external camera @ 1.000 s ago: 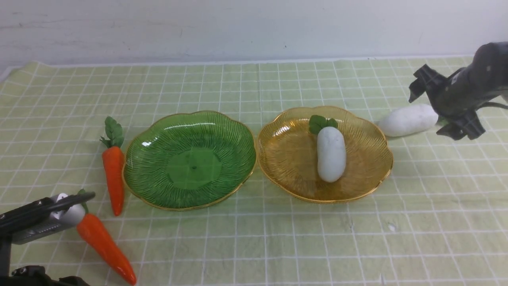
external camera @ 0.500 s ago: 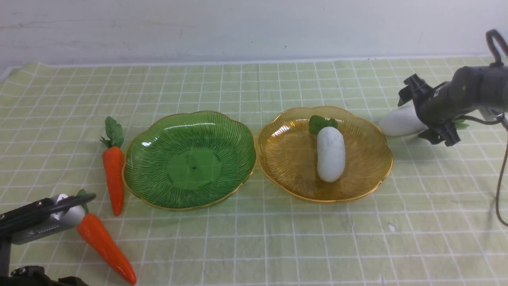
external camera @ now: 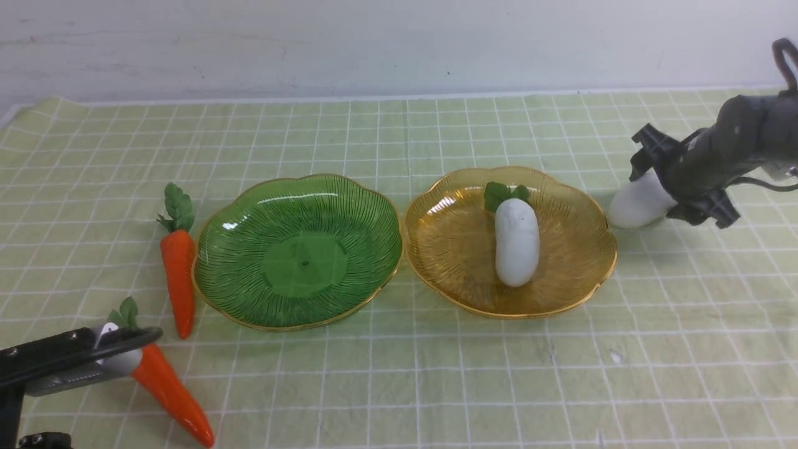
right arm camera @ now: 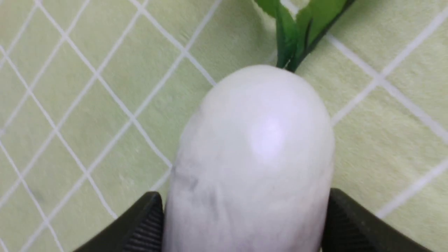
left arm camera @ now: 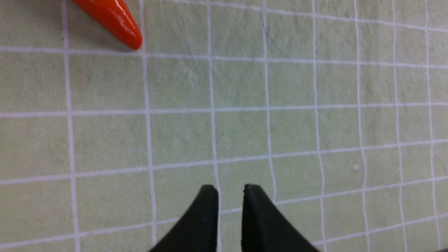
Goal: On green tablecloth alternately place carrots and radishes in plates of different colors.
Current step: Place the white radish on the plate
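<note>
On the green tablecloth (external camera: 436, 374) stand a green plate (external camera: 299, 262), bare, and an amber plate (external camera: 449, 249) holding one white radish (external camera: 517, 240). My right gripper (external camera: 664, 187) is shut on the second radish (external camera: 636, 202), just right of the amber plate. In the right wrist view both fingers of the gripper (right arm camera: 245, 210) press the sides of that radish (right arm camera: 259, 147). One carrot (external camera: 179, 274) lies left of the green plate. The other carrot (external camera: 168, 390) lies at the front left, beside my left gripper (external camera: 146, 340). The left gripper (left arm camera: 229, 190) is shut and empty, with that carrot's tip (left arm camera: 115, 17) beyond it.
A pale wall runs along the table's back edge. The cloth's back left corner (external camera: 37, 106) is slightly wrinkled. A black cable (external camera: 782, 50) loops above the right arm.
My right gripper came down over the radish right of the amber plate and closed on it; the radish shifted right. My left gripper dipped slightly, and the front carrot stayed where it was.
</note>
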Robot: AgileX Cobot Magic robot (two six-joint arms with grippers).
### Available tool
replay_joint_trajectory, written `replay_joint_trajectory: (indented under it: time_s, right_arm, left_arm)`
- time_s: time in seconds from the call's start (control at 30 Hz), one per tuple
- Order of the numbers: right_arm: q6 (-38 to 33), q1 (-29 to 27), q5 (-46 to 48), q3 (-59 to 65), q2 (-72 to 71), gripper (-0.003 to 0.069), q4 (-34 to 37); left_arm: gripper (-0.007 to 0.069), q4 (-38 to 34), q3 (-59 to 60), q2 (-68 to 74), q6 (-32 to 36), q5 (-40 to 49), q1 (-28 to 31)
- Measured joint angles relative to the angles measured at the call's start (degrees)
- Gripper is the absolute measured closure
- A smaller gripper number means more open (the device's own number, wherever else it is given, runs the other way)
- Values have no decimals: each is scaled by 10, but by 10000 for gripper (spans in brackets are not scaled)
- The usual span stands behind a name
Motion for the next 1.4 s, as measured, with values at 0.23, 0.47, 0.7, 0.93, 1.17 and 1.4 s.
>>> replay_joint_trajectory:
  time_s: [0.23,0.47,0.7,0.93,1.17,1.4]
  right_arm:
    - [-186,6,87,0,-106,144,16]
    - [-319,102,149,-1,-166,144,43]
    - [-334,156,154,-1,-119,144,5]
    - [-335,159,159,0,-97,125,4]
    - [-383,159,288,-20,-106,1,22]
    - [-455,159,357,-69,-145,106,24]
  left_arm:
    - [534,6,0,0,1,1,0]
    - [534,6,0,0,1,11,0]
    - [523,6,0,0,1,6,0]
    - [474,9,0,0,1,-7,0]
    - [301,21,-1,0,-14,-28,0]
    - [190,66,-23,7,-75,-64,0]
